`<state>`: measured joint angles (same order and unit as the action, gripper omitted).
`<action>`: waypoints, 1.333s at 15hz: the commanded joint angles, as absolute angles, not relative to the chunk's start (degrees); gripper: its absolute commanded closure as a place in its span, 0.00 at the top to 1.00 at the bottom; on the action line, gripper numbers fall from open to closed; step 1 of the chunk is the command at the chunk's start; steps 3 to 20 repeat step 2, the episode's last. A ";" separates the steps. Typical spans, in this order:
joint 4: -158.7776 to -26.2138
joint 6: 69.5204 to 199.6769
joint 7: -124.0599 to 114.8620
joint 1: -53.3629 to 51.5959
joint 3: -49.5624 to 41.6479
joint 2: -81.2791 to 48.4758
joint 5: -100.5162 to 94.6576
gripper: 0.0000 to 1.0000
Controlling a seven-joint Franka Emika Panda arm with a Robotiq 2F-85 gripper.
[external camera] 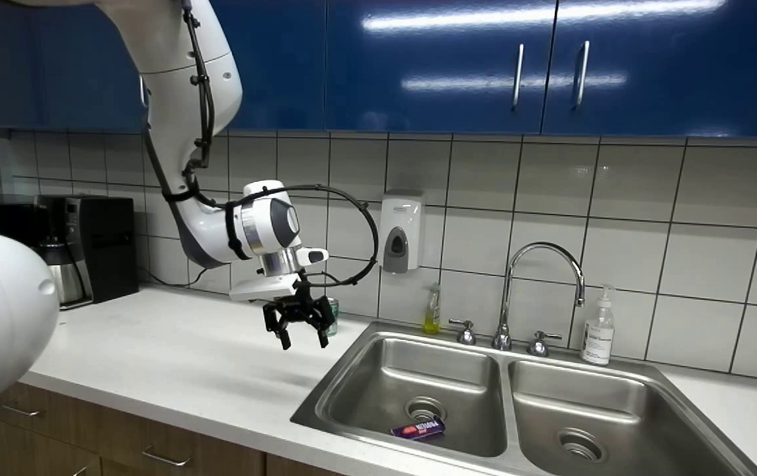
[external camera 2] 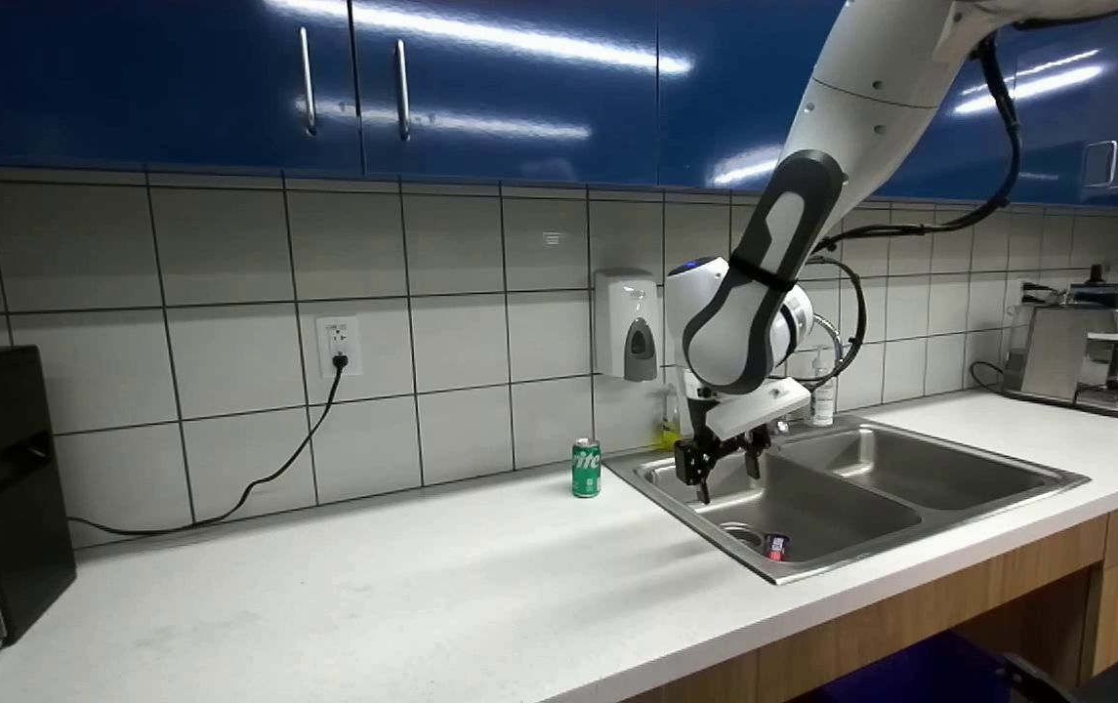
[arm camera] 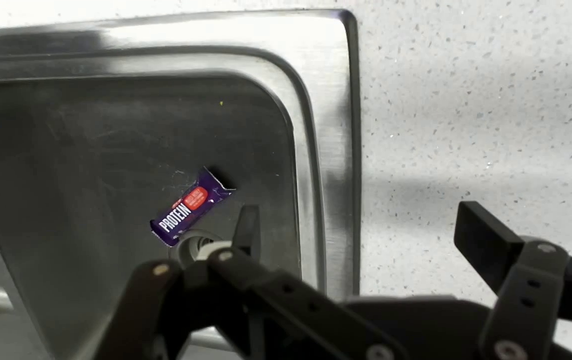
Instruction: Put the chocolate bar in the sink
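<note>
The chocolate bar, in its dark purple wrapper with a red patch, lies on the floor of the sink's left basin beside the drain; it shows in both exterior views [external camera: 419, 429] [external camera 2: 776, 547] and in the wrist view [arm camera: 189, 207]. The steel sink shows in both exterior views [external camera: 431, 373] [external camera 2: 842, 517] and in the wrist view [arm camera: 91, 145]. My gripper is open and empty, with its fingers wide apart [external camera: 304, 340] [external camera 2: 728, 485] [arm camera: 360, 225]. It hangs above the sink's left edge and the counter beside it, apart from the bar.
A green can [external camera 2: 586, 469] stands on the counter [external camera 2: 373, 586] near the wall. A yellow soap bottle [external camera: 432, 309], a chrome faucet [external camera: 507, 297] and a pump bottle [external camera: 597, 334] stand behind the sink. A wall dispenser [external camera: 402, 231] hangs above. Blue cabinets [external camera: 431, 66] overhang the counter.
</note>
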<state>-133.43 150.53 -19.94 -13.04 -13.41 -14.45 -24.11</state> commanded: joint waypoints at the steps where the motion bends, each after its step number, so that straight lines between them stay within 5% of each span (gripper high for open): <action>1: -133.33 150.21 -20.55 -10.72 -11.16 -14.26 -25.06 1.00; 20: -133.34 150.21 -20.56 -10.72 -11.16 -14.26 -25.06 1.00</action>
